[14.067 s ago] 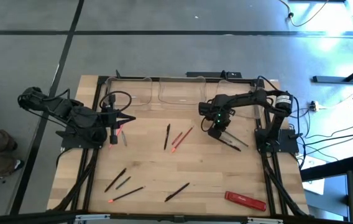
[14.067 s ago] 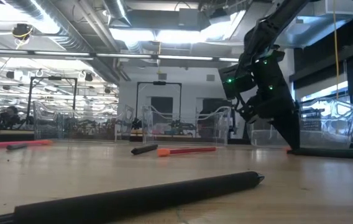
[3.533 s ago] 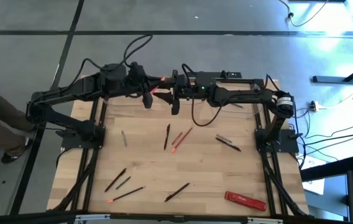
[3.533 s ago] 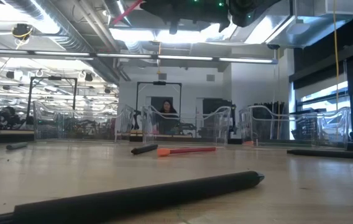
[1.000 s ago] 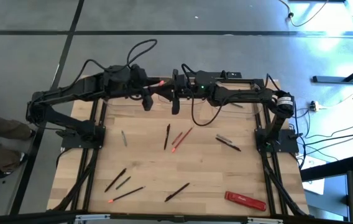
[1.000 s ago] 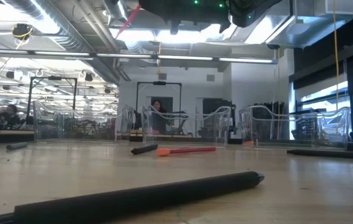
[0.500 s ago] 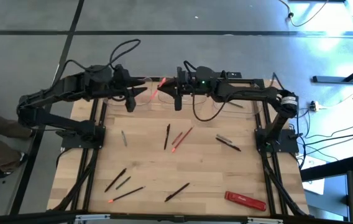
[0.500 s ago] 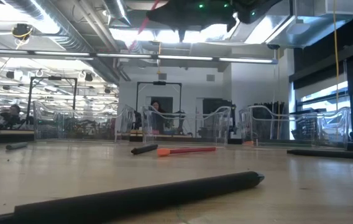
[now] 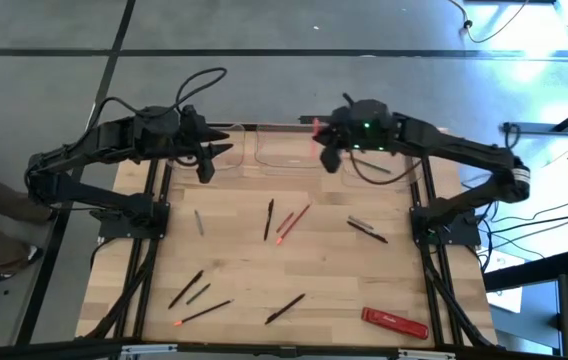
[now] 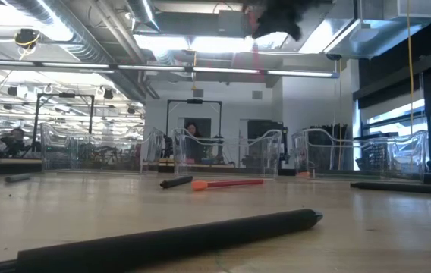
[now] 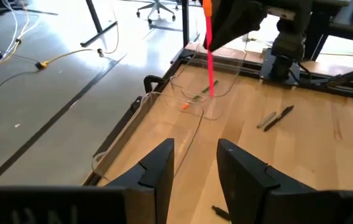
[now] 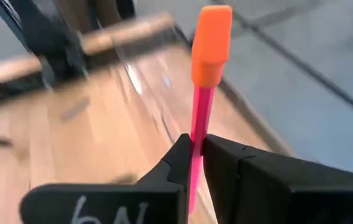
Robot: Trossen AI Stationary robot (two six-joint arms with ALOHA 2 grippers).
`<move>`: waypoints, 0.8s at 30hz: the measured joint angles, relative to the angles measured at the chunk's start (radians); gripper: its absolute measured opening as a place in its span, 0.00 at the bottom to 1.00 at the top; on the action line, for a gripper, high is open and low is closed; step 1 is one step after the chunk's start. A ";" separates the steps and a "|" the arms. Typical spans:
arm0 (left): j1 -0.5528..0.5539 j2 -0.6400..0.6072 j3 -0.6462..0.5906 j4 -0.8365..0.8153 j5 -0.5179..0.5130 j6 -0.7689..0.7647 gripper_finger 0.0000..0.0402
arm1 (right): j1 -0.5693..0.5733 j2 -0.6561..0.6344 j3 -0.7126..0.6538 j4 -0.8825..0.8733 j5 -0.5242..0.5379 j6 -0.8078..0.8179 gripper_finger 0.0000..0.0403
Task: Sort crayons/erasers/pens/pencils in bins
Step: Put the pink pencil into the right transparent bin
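Note:
My right gripper (image 9: 326,142) is raised high over the far bins and is shut on a pink pencil (image 11: 209,56) with an orange end (image 12: 211,43). In the low view the pencil (image 10: 256,57) hangs below that gripper (image 10: 275,19). My left gripper (image 9: 210,156) hovers open over the left bin (image 9: 226,150), its fingers (image 11: 158,168) holding nothing. The middle bin (image 9: 284,150) and right bin (image 9: 384,165) line the far edge. Several black pens (image 9: 269,220) lie loose on the table. My right gripper pinches the pencil's pink shaft (image 12: 195,149) between its two fingers, a short way from the orange end. The fingers lie across the pencil. The pencil stands about upright, orange end up, its long part hanging below the fingers (image 11: 232,25), clear of table and bins.
Red and orange pencils (image 9: 294,220) lie mid-table, a grey one (image 9: 200,222) at the left. More black sticks (image 9: 369,230) (image 9: 286,308) (image 9: 186,288) lie around. A flat red bar (image 9: 394,322) lies near the front right. One bin holds small items (image 11: 195,96).
My right gripper has carried the pencil toward the table's right edge along the bins. The pencil has swung from a slant to hanging upright. My left gripper has drawn back toward the table's left edge, away from the pencil.

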 joint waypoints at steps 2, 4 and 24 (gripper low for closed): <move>-0.008 0.000 0.000 0.000 0.002 0.000 0.28 | -0.011 -0.020 0.000 -0.103 0.003 0.025 0.09; -0.019 0.005 0.000 0.001 0.002 0.001 0.28 | -0.029 -0.030 0.000 -0.186 0.014 0.042 0.09; -0.070 0.134 0.000 0.097 0.002 0.001 0.28 | -0.319 -0.003 -0.001 -0.594 0.077 -0.156 0.09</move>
